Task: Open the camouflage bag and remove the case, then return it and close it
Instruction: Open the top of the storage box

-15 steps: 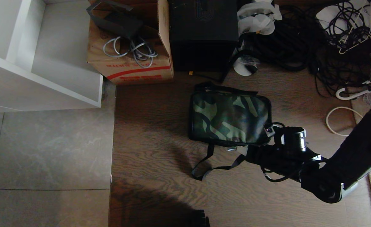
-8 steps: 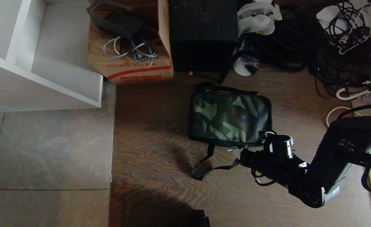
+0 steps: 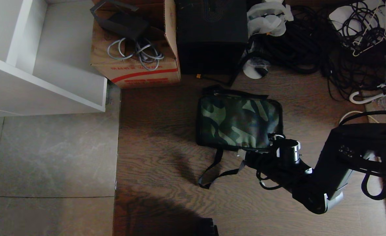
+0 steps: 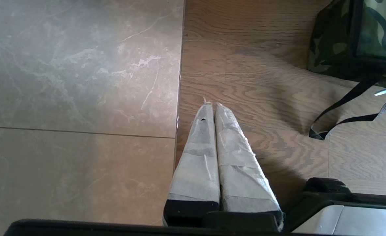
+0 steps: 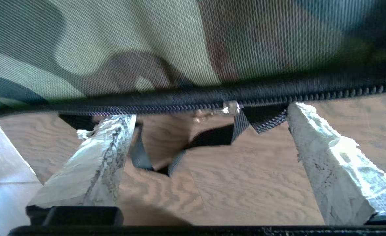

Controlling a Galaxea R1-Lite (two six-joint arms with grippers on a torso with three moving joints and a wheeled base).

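— Your right tool (image 5: 209, 131)?
— Its jaws stand wide apart, holding nothing, at the zipper (image 5: 179, 106) of the closed camouflage bag (image 3: 238, 123) on the floor.
— The risk?
— I may catch the strap (image 3: 217, 168), dragging the bag.

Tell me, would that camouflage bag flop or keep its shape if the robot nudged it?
The camouflage bag sits flat and boxy, so it probably keeps its shape. Its woven fabric likely dents softly. The loose black strap would probably trail limply.
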